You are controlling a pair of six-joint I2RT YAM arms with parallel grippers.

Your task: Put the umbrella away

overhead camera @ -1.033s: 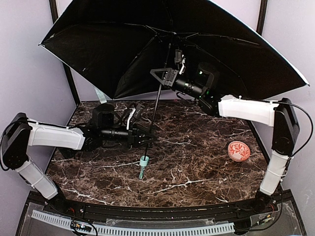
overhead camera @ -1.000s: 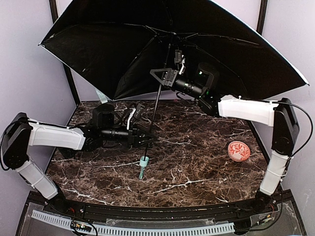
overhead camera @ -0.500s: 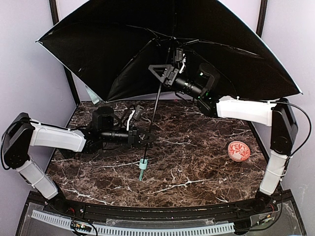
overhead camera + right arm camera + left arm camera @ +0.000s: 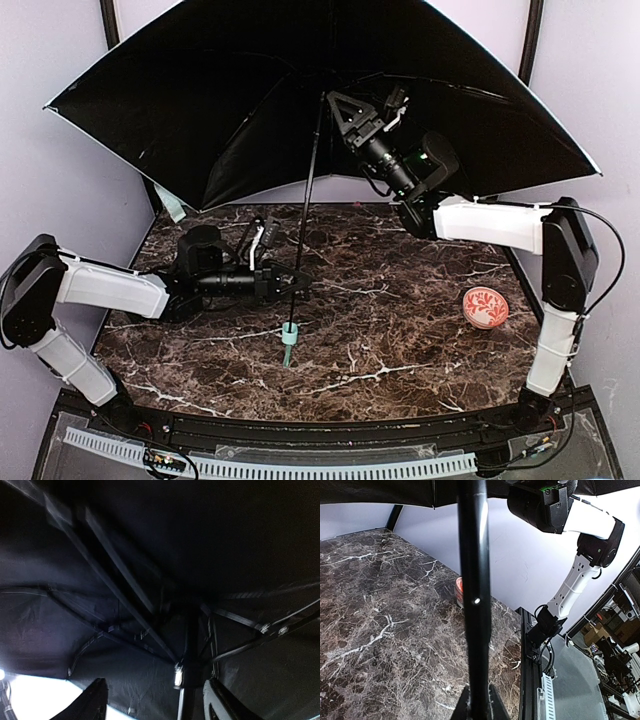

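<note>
The umbrella [image 4: 250, 90] stood open over the dark, white-veined marble table [image 4: 420, 345], its black-lined canopy filling the back of the lilac-walled booth [image 4: 50, 200] and cut off at the top. The left gripper [image 4: 293, 281] was clamped on its thin shaft just above the mint handle [image 4: 289, 332]. The right gripper [image 4: 340, 105] had its fingers apart astride the shaft under the canopy, any contact lost in the dark. A red patterned dish [image 4: 486, 307] lay well apart at right.
</note>
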